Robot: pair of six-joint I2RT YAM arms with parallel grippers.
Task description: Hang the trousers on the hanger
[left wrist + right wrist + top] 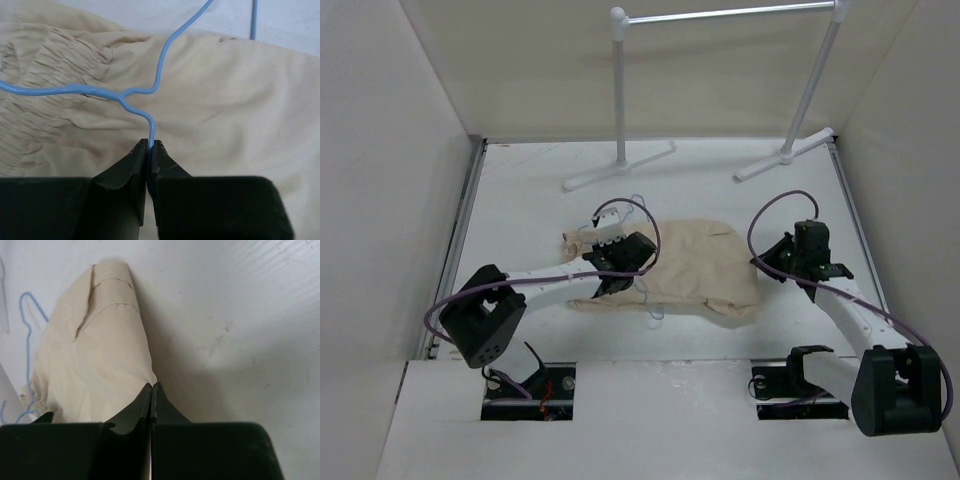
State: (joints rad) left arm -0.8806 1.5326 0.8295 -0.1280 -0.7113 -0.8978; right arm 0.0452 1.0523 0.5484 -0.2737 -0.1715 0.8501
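Note:
The beige trousers [705, 265] lie bunched flat on the white table. The thin blue wire hanger [125, 94] rests on top of them by the gathered waist; in the top view one end of the hanger [656, 311] sticks out at the trousers' near edge. My left gripper [150, 145] is shut on one strand of that wire just below its twisted neck. My right gripper [152, 386] is shut on the cloth edge at the right end of the trousers [95, 355]. In the top view the left gripper [635, 265] sits over the trousers' left part and the right gripper [767, 262] at their right edge.
A white tubular rack [619, 90] with two posts and a top bar [730, 14] stands at the back of the table, its feet [618, 168] just beyond the trousers. White walls close in both sides. Purple cables [620, 206] arc over each wrist.

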